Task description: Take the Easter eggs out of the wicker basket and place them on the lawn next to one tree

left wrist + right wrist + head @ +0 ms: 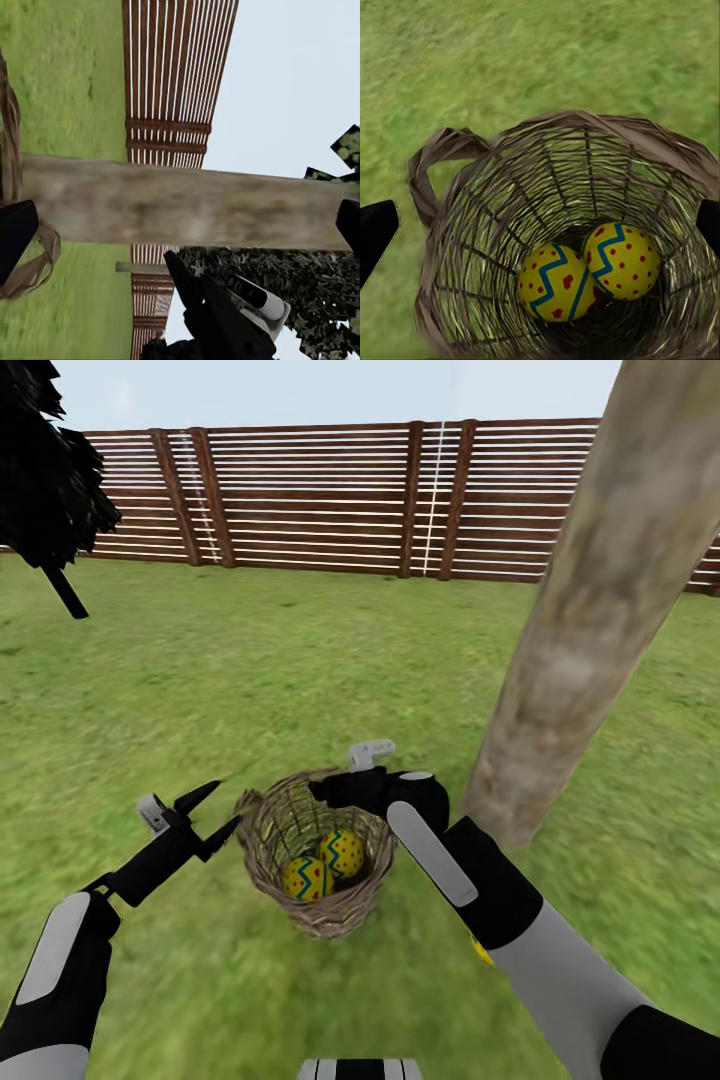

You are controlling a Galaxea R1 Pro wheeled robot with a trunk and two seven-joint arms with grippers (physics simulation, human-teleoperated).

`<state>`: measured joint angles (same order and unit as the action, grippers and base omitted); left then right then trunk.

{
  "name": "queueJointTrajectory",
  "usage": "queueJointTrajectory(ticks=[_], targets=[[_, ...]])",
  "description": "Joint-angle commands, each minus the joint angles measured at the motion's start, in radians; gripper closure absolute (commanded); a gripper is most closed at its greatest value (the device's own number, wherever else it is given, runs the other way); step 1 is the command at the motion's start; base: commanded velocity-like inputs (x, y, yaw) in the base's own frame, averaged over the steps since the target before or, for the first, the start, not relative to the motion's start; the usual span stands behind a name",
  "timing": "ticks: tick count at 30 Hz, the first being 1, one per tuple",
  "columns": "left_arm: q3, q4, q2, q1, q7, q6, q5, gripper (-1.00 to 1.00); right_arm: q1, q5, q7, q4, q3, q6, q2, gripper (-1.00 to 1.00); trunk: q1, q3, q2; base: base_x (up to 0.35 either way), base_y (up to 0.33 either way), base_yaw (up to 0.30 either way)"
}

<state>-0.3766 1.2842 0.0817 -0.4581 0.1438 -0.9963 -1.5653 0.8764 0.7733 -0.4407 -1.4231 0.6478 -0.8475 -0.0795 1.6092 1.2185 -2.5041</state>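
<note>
The wicker basket [262, 838] stands on the lawn [250, 680] just in front of me, close to the left of the thick tree [600, 610] trunk. Two yellow Easter eggs [344, 852] [306, 878] with blue zigzags lie side by side at its bottom [622, 259] [556, 283]. My right gripper [335, 792] [540, 229] hangs open over the basket's [472, 195] far rim, looking down into it, nothing between its fingers. My left gripper [210, 815] is open just left of the basket, beside its loop handle, pointing at the trunk [187, 202]. A yellow sliver [483, 950] shows under my right forearm.
A brown slat fence [400, 500] closes the garden at the back. A thin-trunked dark-leaved tree [50, 480] stands at the far left. Grass stretches open between the basket and the fence. My base's edge [360, 1070] shows at the bottom.
</note>
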Motion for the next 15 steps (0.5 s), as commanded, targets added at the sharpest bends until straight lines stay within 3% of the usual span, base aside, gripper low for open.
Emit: queueJointTrajectory(ticks=[1,4,5,6,8,13,14,15], targets=[[-0.001,-0.001,0.0,-0.001,0.01,-0.004,0.01,-1.0,0.001,0.01,-0.011,0.0,0.001,-0.002,0.0,-1.0,-0.001,0.001,0.0,-0.172,0.289,0.0],[-0.011,-0.007,0.004,-0.001,0.01,-0.005,0.01,-1.0,0.0,0.009,-0.054,0.018,0.005,-0.009,-0.002,-1.0,-0.001,0.001,0.0,-0.106,0.307,0.0],[-0.036,-0.028,0.006,-0.001,0.01,-0.005,0.011,-1.0,0.003,0.013,-0.179,0.08,0.007,-0.012,-0.02,-1.0,-0.001,0.001,0.0,0.084,0.121,0.0],[-0.043,-0.035,0.006,-0.001,0.01,-0.004,0.011,-1.0,0.004,0.015,-0.257,0.12,0.007,-0.012,-0.043,-1.0,-0.001,0.001,0.0,0.189,0.062,0.0],[-0.048,-0.039,0.006,-0.001,0.009,-0.004,0.012,-1.0,0.008,0.016,-0.333,0.159,0.007,-0.013,-0.069,-1.0,-0.001,0.001,0.0,0.256,0.032,0.0],[-0.054,-0.043,0.006,-0.001,0.009,-0.004,0.012,-1.0,0.033,0.026,-0.396,0.296,0.009,-0.013,-0.092,-1.0,-0.001,0.001,0.0,0.262,0.009,0.0],[-0.054,-0.043,0.006,-0.001,0.009,-0.004,0.012,-1.0,0.046,0.041,-0.398,0.324,0.009,-0.013,-0.092,-1.0,-0.001,0.001,0.0,0.101,0.001,0.0],[-0.054,-0.042,0.007,-0.001,0.009,-0.005,0.012,-1.0,0.066,0.097,-0.4,0.363,0.009,-0.014,-0.093,-1.0,-0.001,0.001,0.0,0.041,0.001,0.0]])
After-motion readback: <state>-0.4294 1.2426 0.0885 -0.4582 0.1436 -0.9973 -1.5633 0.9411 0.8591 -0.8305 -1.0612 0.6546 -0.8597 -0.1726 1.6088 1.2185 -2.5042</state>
